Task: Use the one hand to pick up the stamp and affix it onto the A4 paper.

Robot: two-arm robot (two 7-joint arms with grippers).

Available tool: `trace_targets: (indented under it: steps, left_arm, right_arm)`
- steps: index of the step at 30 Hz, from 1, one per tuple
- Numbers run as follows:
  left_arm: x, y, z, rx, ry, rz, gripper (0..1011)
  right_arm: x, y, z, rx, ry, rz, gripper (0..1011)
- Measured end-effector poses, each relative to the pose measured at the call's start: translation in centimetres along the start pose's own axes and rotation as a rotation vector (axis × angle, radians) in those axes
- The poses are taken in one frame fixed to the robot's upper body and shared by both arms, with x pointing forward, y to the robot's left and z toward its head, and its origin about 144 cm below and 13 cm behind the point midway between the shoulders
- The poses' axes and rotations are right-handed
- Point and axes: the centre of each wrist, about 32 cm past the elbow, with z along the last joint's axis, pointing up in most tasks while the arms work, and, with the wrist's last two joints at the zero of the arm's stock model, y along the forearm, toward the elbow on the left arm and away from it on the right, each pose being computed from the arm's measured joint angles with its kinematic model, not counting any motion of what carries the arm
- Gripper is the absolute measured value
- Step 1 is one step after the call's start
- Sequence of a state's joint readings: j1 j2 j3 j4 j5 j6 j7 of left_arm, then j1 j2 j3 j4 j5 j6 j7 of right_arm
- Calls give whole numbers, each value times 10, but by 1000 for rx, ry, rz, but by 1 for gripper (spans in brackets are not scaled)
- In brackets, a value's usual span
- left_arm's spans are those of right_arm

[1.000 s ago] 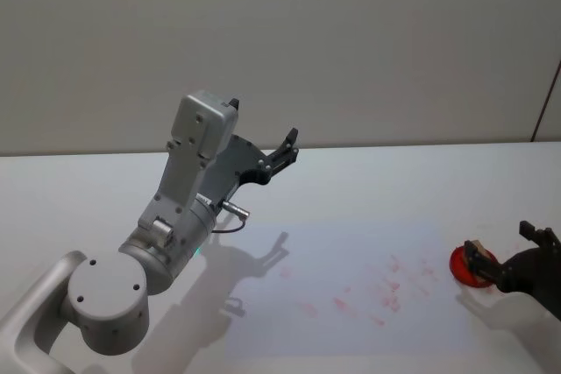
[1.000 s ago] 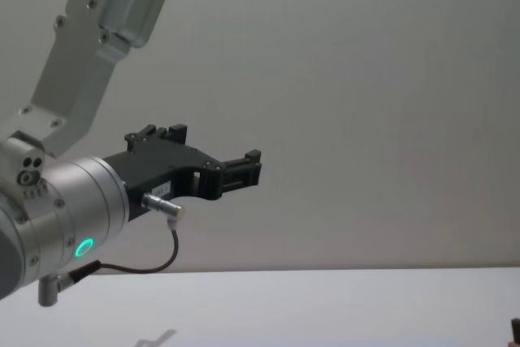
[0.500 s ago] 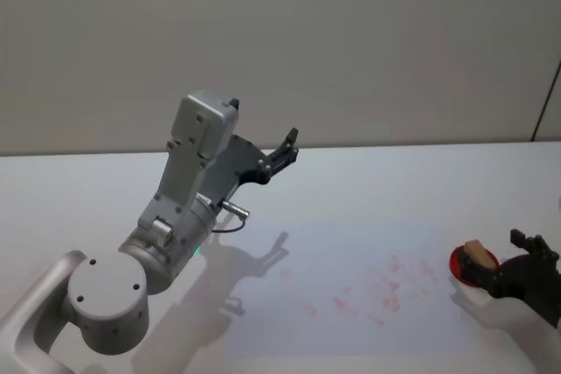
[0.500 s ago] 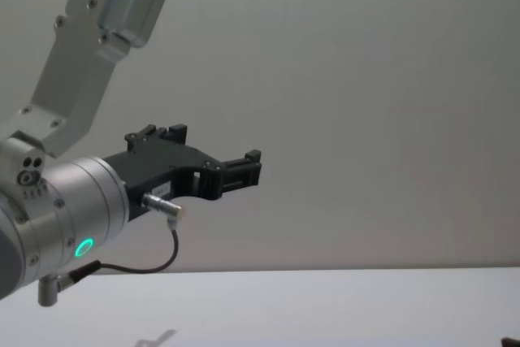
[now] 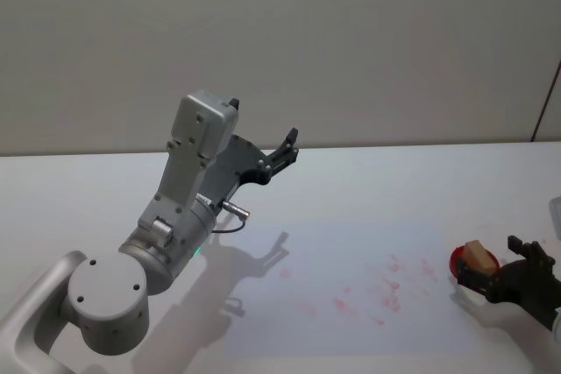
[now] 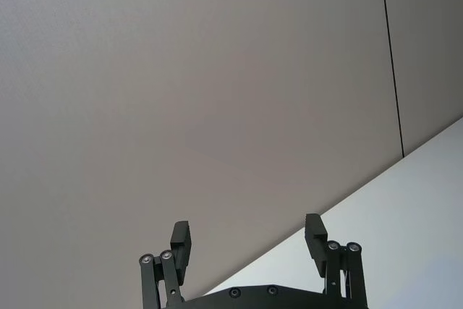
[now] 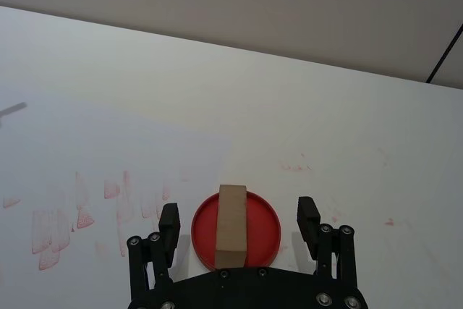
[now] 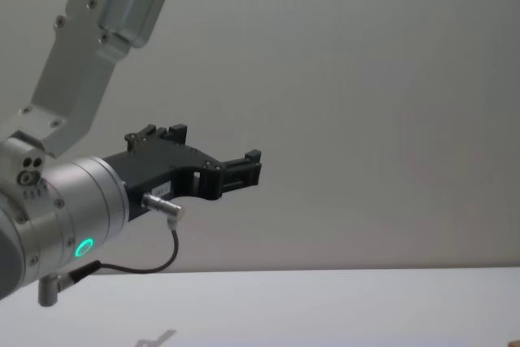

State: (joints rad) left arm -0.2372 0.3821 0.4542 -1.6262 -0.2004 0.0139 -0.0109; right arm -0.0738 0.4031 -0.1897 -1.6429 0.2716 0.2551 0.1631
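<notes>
The right gripper (image 7: 239,216) is hanging wide open, empty, flanking the stamp (image 7: 232,228) — which is lying on the red pad (image 7: 267,231), long axis running along the fingers (image 7: 169,219). The left gripper (image 5: 284,149) is idling aloft, well apart.

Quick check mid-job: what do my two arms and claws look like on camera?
The left arm is silver-grey: round joint housings, a boxy screwed link, a green glowing ring and a thin black cable with a silver plug. Its black left claw has two blocky fingers on bolted linkages. The black right claw is built alike, with silver screws at its pivots.
</notes>
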Motion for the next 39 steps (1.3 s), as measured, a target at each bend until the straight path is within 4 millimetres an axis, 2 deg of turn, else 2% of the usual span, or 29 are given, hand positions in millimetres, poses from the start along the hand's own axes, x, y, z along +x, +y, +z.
trace_targets:
  steps: [20,23,29,30,36,39]
  left_arm:
    - [0,0,0,0,0,0,1001]
    - [0,0,0,0,0,0,1001]
    - [0,0,0,0,0,0,1001]
    - [0,0,0,0,0,0,1001]
    - [0,0,0,0,0,0,1001]
    - [0,0,0,0,0,0,1001]
  right_arm:
    - [-3,4,-3,-19,0,-4,1001]
    - [-3,4,-3,-21,0,-4,977]
    - [-4,6,-4,-24,0,-11,807]
    - [-4,6,-4,-26,-1,-13,807]
    - [-3,7,-4,-34,-3,-24,589]
    - [-3,8,-4,-36,-3,-28,534]
